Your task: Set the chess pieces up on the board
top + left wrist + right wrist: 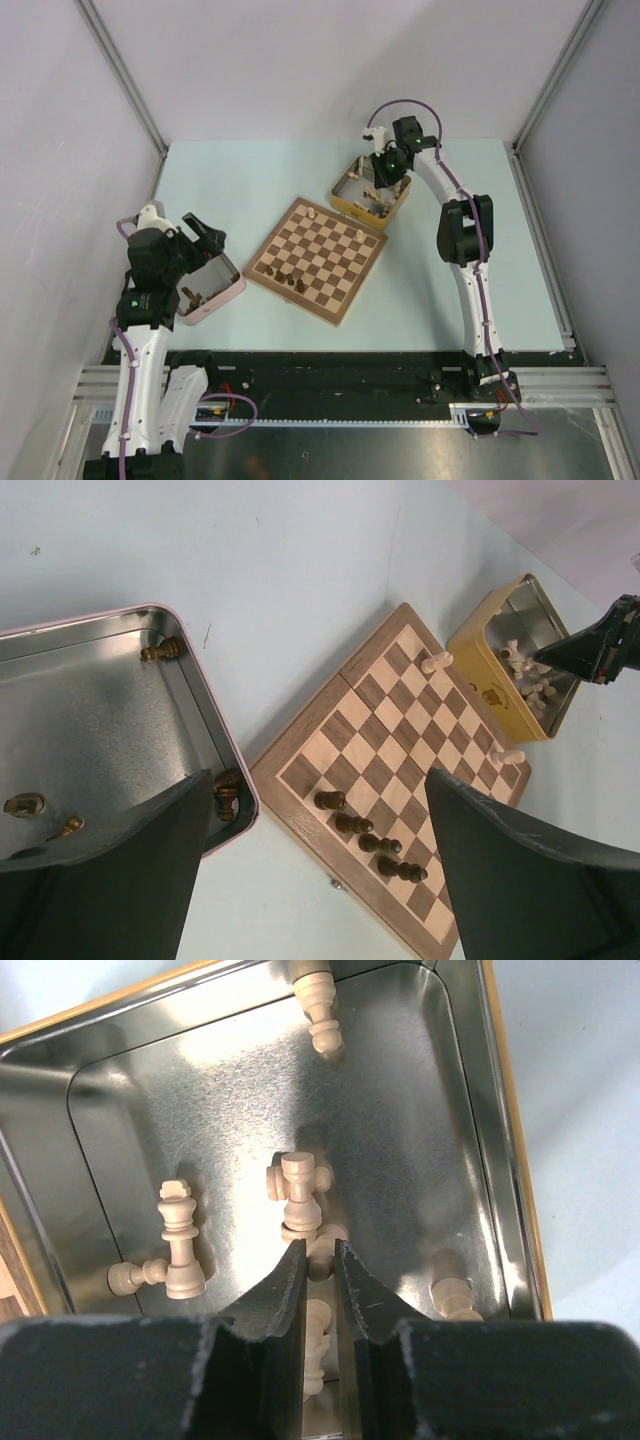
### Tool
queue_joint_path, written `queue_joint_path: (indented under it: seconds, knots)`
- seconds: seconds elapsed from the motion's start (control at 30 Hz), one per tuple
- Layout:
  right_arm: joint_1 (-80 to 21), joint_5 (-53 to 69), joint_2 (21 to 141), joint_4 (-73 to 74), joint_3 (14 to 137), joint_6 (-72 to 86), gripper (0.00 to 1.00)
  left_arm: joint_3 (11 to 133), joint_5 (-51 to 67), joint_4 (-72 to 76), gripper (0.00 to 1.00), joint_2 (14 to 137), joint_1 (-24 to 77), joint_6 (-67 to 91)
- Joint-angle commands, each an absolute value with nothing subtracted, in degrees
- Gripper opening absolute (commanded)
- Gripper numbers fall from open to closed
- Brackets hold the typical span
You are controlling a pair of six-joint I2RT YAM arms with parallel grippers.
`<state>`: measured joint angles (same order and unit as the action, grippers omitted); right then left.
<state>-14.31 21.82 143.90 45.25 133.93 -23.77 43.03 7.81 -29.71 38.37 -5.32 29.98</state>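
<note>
Hanging nose-down inside the yellow tin, the right gripper has its jaws drawn nearly together, with only a thin slot between them, and a pale piece sits in that slot, apparently pinched, though how firmly I cannot tell. More pale pieces lie loose around the tool: one just ahead of the fingertips, a taller one off to its left, another against the far wall. The board lies outside the tin on this gripper's left, carrying only two pale pieces and a short row of dark pieces, so the setup looks barely begun. The step in hand reads as picking a pale piece out of the tin. The next move calls for a straight lift clear of the tin wall without dragging the neighbours, then a carry leftward and an upright placement on a back-rank square. The left gripper stands spread wide with nothing in it, above the pink tin, where dark pieces wait below its fingers.
</note>
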Motion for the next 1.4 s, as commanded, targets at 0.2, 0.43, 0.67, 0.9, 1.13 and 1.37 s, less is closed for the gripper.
queue_joint_path:
  seconds: [0.2, 0.43, 0.67, 0.9, 1.13, 1.37]
  knots:
    - [-13.89, 20.30, 133.17, 38.24, 131.22, -24.70, 0.06, 44.12, 8.96, -28.74, 0.91, 37.62, -5.80, 28.83]
    - [-14.41, 24.78, 127.63, 35.87, 127.11, -22.33, 0.05, 43.59, 9.14, -28.83, 0.91, 36.48, -5.80, 28.83]
    - [-19.58, 34.71, 122.00, 36.73, 118.94, -23.02, 0.06, 43.16, 9.23, -28.65, 0.91, 35.60, -5.80, 28.83]
    - [-25.48, 34.54, 119.00, 35.16, 109.87, -24.17, 0.06, 42.72, 9.05, -28.83, 0.92, 34.37, -5.80, 28.92]
    - [-28.91, 31.30, 119.00, 34.28, 105.39, -25.75, 0.07, 42.28, 9.05, -29.27, 0.92, 33.40, -5.80, 28.48]
    - [-30.32, 28.57, 119.18, 32.17, 103.62, -25.84, 0.07, 42.01, 9.05, -29.53, 0.93, 33.31, -5.80, 28.04]
